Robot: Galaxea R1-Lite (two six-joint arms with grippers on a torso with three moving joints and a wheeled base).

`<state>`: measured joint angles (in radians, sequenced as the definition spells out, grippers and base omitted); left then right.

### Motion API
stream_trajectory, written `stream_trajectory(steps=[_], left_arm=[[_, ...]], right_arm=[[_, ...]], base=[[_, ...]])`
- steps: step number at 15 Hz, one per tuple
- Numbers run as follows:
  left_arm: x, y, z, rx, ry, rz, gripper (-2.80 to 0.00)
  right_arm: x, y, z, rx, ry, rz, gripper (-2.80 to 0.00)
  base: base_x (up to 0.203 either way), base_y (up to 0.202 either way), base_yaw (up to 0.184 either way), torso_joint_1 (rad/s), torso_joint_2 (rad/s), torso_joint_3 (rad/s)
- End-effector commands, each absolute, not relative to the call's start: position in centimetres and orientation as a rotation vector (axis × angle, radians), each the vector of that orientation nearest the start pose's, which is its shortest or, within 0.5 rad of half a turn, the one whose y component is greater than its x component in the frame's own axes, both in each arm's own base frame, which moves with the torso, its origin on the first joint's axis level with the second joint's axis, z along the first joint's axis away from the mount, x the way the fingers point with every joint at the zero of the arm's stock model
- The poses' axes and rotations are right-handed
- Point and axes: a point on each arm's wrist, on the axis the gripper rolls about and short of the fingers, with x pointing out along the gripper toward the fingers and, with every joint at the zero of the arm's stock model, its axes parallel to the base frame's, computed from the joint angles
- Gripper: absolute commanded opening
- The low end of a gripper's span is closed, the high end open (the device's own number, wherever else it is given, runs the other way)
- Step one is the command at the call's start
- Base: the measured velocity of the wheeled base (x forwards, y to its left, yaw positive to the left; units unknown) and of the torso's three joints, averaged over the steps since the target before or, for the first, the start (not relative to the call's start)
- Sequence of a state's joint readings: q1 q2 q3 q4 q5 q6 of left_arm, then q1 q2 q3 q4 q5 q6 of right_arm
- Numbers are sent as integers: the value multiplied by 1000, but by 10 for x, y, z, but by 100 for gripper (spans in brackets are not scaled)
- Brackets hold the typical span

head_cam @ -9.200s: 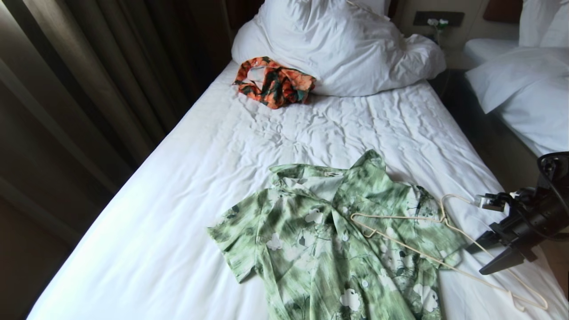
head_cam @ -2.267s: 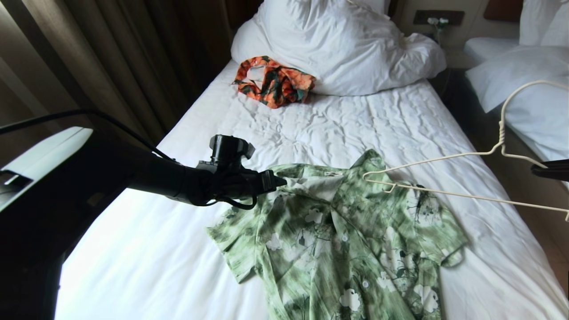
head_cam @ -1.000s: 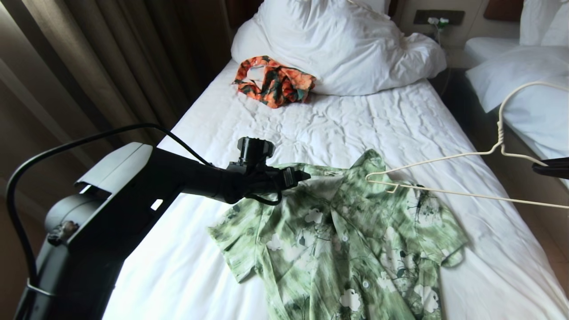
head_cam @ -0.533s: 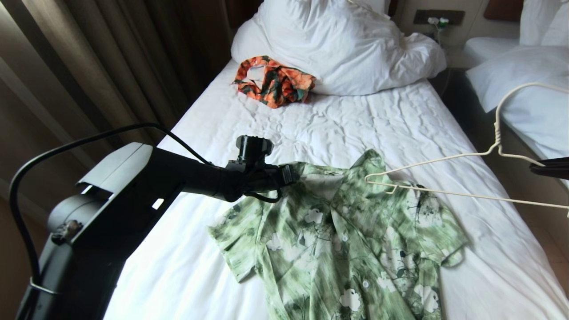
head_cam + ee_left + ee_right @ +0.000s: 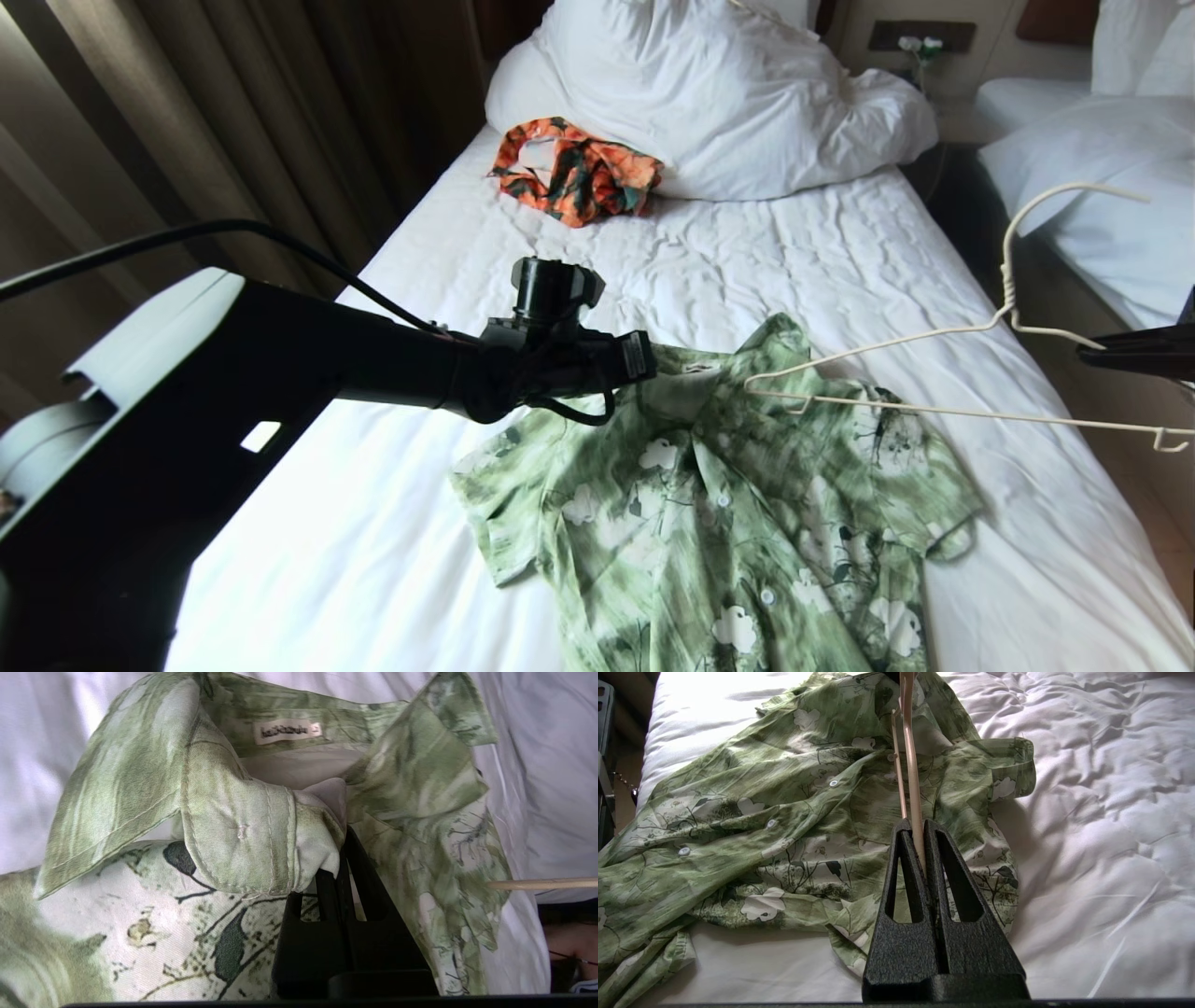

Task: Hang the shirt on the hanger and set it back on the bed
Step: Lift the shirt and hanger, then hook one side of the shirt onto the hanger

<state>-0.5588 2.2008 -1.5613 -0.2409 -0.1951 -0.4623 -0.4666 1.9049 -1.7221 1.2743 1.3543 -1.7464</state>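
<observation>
We see the left gripper pinching the shirt collar; the right gripper clamps the hanger beside it.

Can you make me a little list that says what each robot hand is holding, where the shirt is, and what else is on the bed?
left gripper: shut on the collar of the shirt, lifting that edge a bit
right gripper: shut on the hanger, held in the air
hanger tip: over the shirt's shoulder, near the neck opening, not inside yet
shirt: mostly flat on the bed, buttons showing
also on bed: orange garment beside the white duvet
task stage: shirt not yet on hanger
</observation>
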Motion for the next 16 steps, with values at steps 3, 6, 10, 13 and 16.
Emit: stream_trajectory(steps=[3, 6, 10, 13, 16], left_arm=[[345, -268, 189, -349, 527, -712, -280], [323, -282, 203, -342, 506, -764, -280], [305, -295, 211, -335, 500, -813, -280], [301, -299, 212, -333, 499, -828, -280], [297, -301, 214, -330, 496, -832, -280]], right_arm=[[281, -108, 235, -362, 32, 1129, -280], [284, -107, 235, -365, 29, 1134, -280], [290, -102, 234, -368, 24, 1157, -280], [296, -90, 234, -374, 13, 1199, -280], [298, -81, 237, -381, 3, 1228, -280]], base=[[0, 0, 0, 0, 0, 0], [0, 0, 0, 0, 0, 0], [0, 0, 0, 0, 0, 0], [0, 0, 0, 0, 0, 0], [0, 0, 0, 0, 0, 0]])
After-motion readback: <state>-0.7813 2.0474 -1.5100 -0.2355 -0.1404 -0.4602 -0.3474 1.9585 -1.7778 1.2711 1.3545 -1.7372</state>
